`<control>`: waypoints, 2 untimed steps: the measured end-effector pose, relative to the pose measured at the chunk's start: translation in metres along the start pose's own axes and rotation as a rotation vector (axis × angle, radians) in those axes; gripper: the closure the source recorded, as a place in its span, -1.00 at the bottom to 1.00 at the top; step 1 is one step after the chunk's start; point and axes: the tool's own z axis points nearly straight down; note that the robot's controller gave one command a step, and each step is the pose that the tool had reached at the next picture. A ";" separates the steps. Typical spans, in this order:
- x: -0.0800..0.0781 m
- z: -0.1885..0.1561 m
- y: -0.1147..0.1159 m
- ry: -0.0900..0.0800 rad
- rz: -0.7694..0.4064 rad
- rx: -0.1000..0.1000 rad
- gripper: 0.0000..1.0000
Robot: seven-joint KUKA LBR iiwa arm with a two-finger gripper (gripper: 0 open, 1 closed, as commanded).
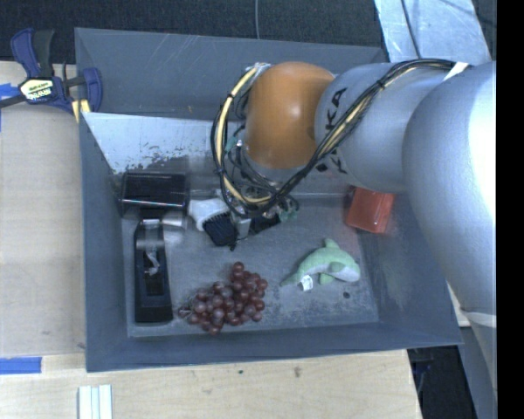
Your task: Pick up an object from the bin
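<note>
My gripper hangs low over the middle of the bin, mostly hidden under the arm's orange cover and cables. Right at its left side lies a small white and dark blue thing, touching or nearly touching it; whether it is held I cannot tell. A bunch of dark red grapes lies just below the gripper near the front wall. A pale green plush dolphin lies to the lower right.
A black tape dispenser lies along the left wall, with a black box-like thing above it. A red block sits at the right, close under the arm. The arm covers the bin's upper right.
</note>
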 end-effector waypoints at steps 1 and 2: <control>0.001 -0.010 0.000 0.003 0.000 0.000 1.00; 0.002 -0.030 0.000 0.007 0.000 -0.001 1.00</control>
